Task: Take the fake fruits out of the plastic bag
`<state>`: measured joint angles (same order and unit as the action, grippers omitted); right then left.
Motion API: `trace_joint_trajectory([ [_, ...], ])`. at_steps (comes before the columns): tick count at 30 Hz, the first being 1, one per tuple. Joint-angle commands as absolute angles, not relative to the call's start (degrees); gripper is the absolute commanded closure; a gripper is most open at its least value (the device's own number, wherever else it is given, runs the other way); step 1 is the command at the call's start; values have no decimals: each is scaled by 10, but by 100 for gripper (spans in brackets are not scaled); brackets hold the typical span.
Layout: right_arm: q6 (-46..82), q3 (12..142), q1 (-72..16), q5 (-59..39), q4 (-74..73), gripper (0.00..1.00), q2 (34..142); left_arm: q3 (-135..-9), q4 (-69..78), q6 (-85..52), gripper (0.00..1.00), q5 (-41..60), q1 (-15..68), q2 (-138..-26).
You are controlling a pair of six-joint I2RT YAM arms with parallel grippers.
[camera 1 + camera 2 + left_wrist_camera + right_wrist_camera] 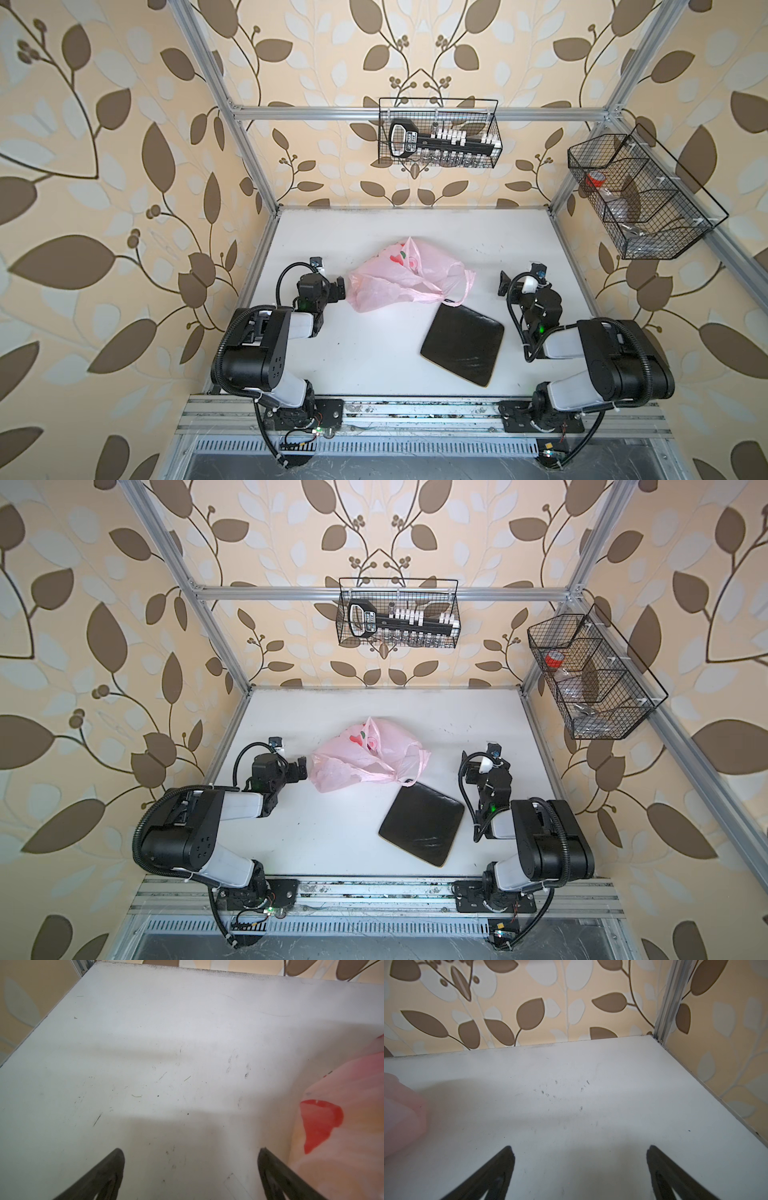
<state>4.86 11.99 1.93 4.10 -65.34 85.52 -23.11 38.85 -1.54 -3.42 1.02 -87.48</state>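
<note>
The left gripper (191, 1151) is seen with jaws spread wide and nothing between them, over bare white tabletop (374, 357). In both top views it stands at centre left, just beside the thin pale pink plastic bag (399, 278). The right gripper (580, 1149) is likewise wide and empty at centre right, with open table up to the back and right edges. The bag lies crumpled at mid-table between the grippers. One loop handle reaches the upper corner of the square black plate (463, 345), which lies to the bag's lower right. Red patches are noted on the bag, but the fake fruits cannot be told from print. A black wire basket (440, 133) is hung on the back rail, above the table.
</note>
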Motion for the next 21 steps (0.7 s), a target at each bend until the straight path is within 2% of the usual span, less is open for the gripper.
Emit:
trace_joint_trajectory([
  [1, 46, 130, 18, 48, -656, 0, 857, -228, 409, -11, 1, -31, 6, -856],
  [3, 45, 127, 18, 47, -662, 0, 854, -222, 420, -9, 1, -32, 6, -847],
  [5, 45, 130, 18, 48, -642, 0, 831, -238, 359, -7, 1, -26, 6, -799],
  [8, 47, 173, 18, 55, -501, 0, 751, -283, 227, -32, 1, -53, 6, -719],
  [13, 115, 246, 18, 64, -301, 0, 639, -298, 157, -96, 1, -38, 6, -597],
  [15, 181, 257, 19, 65, -249, 0, 603, -315, 117, -173, 1, -56, 6, -562],
  [18, 277, 272, 27, 56, -161, 0, 565, -379, -18, -298, 1, -97, 6, -533],
  [21, 312, 288, 34, -20, -92, 1, 539, -428, -82, -306, 1, -18, 5, -527],
])
